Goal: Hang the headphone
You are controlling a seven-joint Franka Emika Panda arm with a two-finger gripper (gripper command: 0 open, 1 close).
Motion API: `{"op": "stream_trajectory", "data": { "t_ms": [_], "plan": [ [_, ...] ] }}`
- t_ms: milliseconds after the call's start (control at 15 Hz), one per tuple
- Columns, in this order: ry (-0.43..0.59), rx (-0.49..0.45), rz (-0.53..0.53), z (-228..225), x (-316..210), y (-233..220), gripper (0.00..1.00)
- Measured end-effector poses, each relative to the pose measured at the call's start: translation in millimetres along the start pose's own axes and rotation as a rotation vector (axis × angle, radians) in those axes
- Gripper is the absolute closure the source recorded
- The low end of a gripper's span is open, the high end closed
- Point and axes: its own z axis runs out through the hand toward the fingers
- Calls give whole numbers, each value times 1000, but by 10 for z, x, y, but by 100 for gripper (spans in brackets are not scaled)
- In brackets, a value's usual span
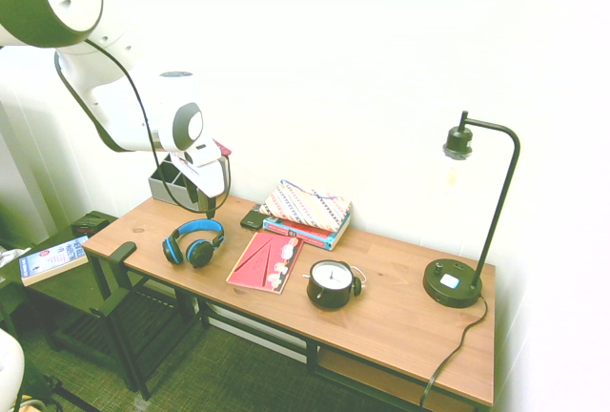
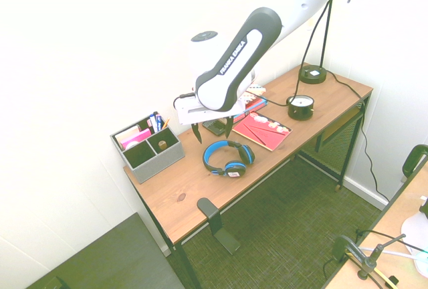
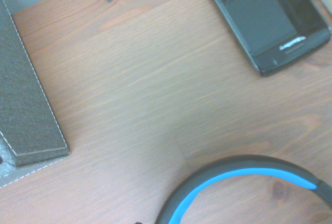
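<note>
From where I stand, the headphone (image 2: 228, 158) is lying on the left part of the desk (image 1: 400, 331), its blue-lined band curving round on the far and left side and its black cups toward the near and right side. The gripper (image 2: 212, 131) hangs above the far side of it, pointing down, fingers spread apart with nothing between them. A black hook (image 2: 208, 211) sits at the desk's near edge, left of the headphone, its lower arm dropping below the top. Over at the far left there's a grey organizer (image 2: 151, 162) with pens (image 2: 156, 122) and something pink in it, and between that and the books (image 1: 307, 232) lies a dark phone (image 3: 270, 16). A patterned pouch (image 1: 307, 205) rests on top of the books. Just right of the headphone is a red notebook (image 1: 276, 266) with a pencil (image 1: 254, 255) across it, then a round black clock (image 1: 330, 284), and at the right end a black lamp (image 1: 453, 282) bends its head back over the desk. Off to the left, a thick book (image 1: 53, 259) lies on a dark side table (image 2: 107, 259)
</note>
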Motion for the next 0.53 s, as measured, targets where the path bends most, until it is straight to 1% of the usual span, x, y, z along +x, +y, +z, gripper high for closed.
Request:
{"op": "stream_trajectory", "data": {
  "t_ms": [267,533],
  "plan": [
    [-18,-12,24,326,53,-98,100],
    [-28,-13,22,430,94,-166,100]
  ]
}}
